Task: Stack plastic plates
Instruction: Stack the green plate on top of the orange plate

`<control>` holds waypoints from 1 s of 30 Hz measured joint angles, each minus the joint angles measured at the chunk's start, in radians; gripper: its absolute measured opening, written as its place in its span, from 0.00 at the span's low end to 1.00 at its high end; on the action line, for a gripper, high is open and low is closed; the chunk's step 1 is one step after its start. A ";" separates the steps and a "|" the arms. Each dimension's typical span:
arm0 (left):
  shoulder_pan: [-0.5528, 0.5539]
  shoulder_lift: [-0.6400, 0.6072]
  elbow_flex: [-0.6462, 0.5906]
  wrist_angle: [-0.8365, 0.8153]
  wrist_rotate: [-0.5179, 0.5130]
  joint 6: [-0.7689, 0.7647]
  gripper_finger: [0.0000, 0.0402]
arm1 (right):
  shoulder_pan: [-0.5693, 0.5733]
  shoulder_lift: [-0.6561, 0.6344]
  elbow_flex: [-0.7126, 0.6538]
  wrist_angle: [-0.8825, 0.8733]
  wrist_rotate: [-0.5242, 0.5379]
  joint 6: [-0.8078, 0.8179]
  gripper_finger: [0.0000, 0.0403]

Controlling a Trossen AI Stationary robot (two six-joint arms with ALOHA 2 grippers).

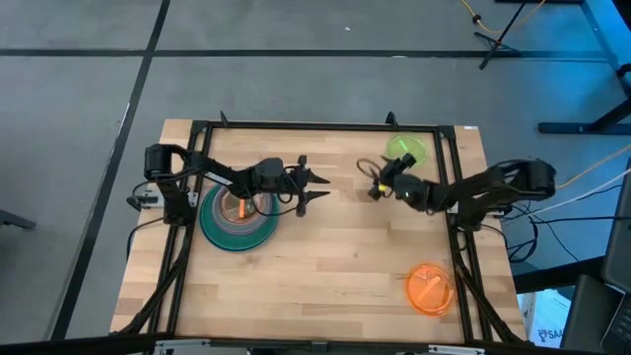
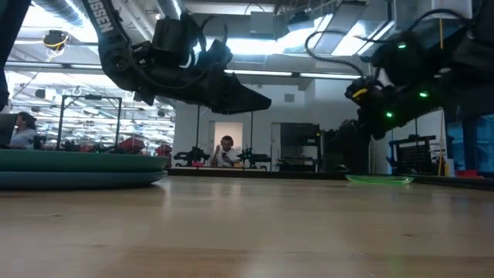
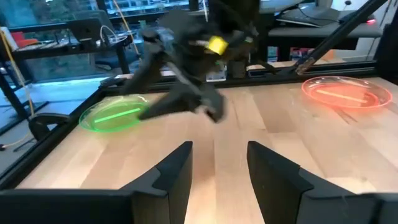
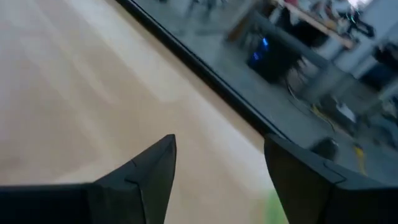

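A stack of plastic plates [image 1: 237, 219] lies flat on the left half of the table, green over teal, with an orange patch in its middle; the low view shows its edge [image 2: 77, 168]. A lime plate [image 1: 406, 151] [image 3: 115, 115] lies flat near the far right corner. An orange plate [image 1: 430, 288] [image 3: 347, 93] lies flat near the near right corner. My left gripper [image 1: 316, 189] [image 3: 217, 168] hovers open just right of the stack, above the table. My right gripper [image 1: 370, 182] [image 4: 221, 162] hovers open, just left of the lime plate, touching nothing.
A black frame [image 1: 325, 126] runs along the table's far edge and down both sides. Bare wood [image 1: 325, 266] fills the middle and near part of the table. The two grippers face each other with a small gap between them. A person [image 2: 225, 150] sits far off in the room.
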 joint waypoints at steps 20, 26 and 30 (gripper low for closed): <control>0.069 0.001 -0.019 0.003 0.042 -0.005 0.36 | -0.560 0.043 0.248 -0.713 -0.486 0.142 0.58; 0.032 0.001 -0.019 -0.025 0.042 -0.072 0.36 | -0.578 0.045 0.248 -0.771 -0.494 0.176 0.49; 0.001 0.001 -0.019 -0.031 0.024 -0.055 0.36 | -0.574 0.045 0.249 -0.812 -0.477 0.187 0.44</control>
